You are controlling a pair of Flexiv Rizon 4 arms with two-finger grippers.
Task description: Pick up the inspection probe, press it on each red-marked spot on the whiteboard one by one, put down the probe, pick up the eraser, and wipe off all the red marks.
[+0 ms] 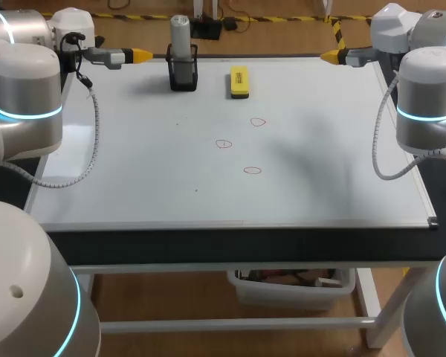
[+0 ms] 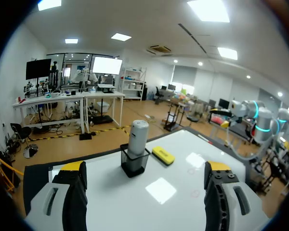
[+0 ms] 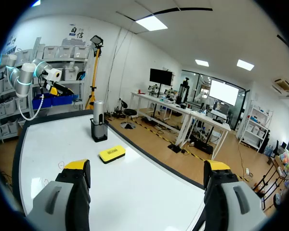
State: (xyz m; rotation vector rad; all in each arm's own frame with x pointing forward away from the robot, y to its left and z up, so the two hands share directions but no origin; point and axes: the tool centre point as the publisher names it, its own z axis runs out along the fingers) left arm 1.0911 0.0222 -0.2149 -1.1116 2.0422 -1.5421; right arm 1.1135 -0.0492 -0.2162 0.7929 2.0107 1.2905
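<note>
I see both jaws wide and empty; probe (image 1: 180,33) upright in its black holder (image 1: 183,76), eraser (image 1: 239,82) just beside, red marks (image 1: 252,170) nearer.

The lower part of the inspection probe (image 1: 179,33) is concealed inside its black holder (image 1: 183,74), and the red marks (image 1: 253,170) register in the left wrist view only as faint, indistinct rings.
</note>
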